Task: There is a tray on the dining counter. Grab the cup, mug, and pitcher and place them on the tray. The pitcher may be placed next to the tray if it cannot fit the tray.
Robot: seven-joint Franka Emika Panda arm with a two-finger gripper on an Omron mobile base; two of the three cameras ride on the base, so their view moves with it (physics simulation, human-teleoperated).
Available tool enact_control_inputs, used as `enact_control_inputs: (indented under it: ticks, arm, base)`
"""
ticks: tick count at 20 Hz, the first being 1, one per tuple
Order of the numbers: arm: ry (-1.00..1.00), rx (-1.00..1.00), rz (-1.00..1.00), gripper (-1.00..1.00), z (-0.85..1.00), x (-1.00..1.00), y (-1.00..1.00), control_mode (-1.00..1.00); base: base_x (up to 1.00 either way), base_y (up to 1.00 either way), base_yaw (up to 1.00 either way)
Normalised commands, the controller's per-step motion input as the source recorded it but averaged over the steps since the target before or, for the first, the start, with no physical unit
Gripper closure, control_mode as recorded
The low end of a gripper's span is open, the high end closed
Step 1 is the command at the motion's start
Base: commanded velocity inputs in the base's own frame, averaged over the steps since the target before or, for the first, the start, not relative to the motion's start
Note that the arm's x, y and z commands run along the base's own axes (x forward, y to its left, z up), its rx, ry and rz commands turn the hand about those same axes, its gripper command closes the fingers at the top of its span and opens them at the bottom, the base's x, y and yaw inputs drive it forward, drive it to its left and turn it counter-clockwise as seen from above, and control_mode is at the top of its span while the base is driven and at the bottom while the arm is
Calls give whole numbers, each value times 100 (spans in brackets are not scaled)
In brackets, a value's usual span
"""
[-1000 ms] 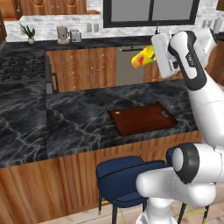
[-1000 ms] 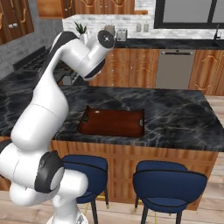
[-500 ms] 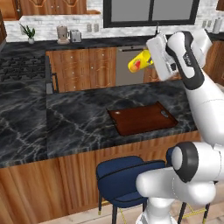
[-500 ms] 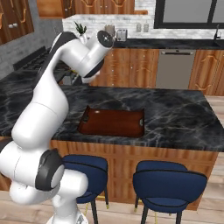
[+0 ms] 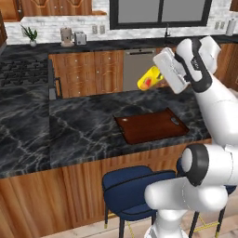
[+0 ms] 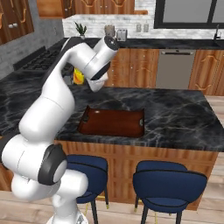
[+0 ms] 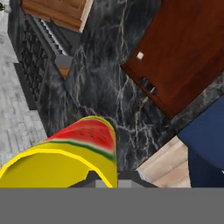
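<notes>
In the left base view, the far wall bench carries a small potted plant [image 5: 29, 35] at its left end, then a pale canister [image 5: 66, 36] and a toaster [image 5: 80, 38]. Nearer lies the dining bench [image 5: 79, 130], black with pale veins. The tray [image 5: 153, 125] lies flat on its right part, near the near edge, and holds nothing. High above the tray's far right corner the pincer [image 5: 155, 79] holds a yellow cup [image 5: 148, 79] in the air, tilted, well apart from the tray. The arm's white hand hides the fingertips here, so this view alone does not show how the jaws stand. A blue stool [image 5: 132, 190] sits below the bench front.

The right base view takes the same scene from the other side. The arm's upper link covers most of the cup [image 6: 78, 76], leaving a yellow sliver at the left, above the bench left of the tray [image 6: 113, 122]. Two blue stools [image 6: 168, 181] stand in front here.

The hand view adds what the others lack: the cup [image 7: 65, 159] has a watermelon-slice pattern, red with a green band, and fills the lower left, with the jaws drawn together on it. The tray [image 7: 183, 52] lies upper right, beyond marble.
</notes>
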Motion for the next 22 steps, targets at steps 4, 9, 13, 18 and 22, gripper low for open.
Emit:
enact_control_inputs:
  ticks: [4,9,13,18,22]
  arm:
    - [6,-20,15,100,-44,5,-3,-100]
    - [0,-21,14,100,-24,-7,-14,-100]
    - [0,-22,12,100,-32,0,-4,-100]
    - [0,-15,9,100,-31,0,0,-100]
    - [2,-11,7,100,-27,2,0,-100]
  base:
    - [0,0,0]
    - [0,0,0]
    - [0,0,0]
    - [0,0,0]
    - [0,0,0]
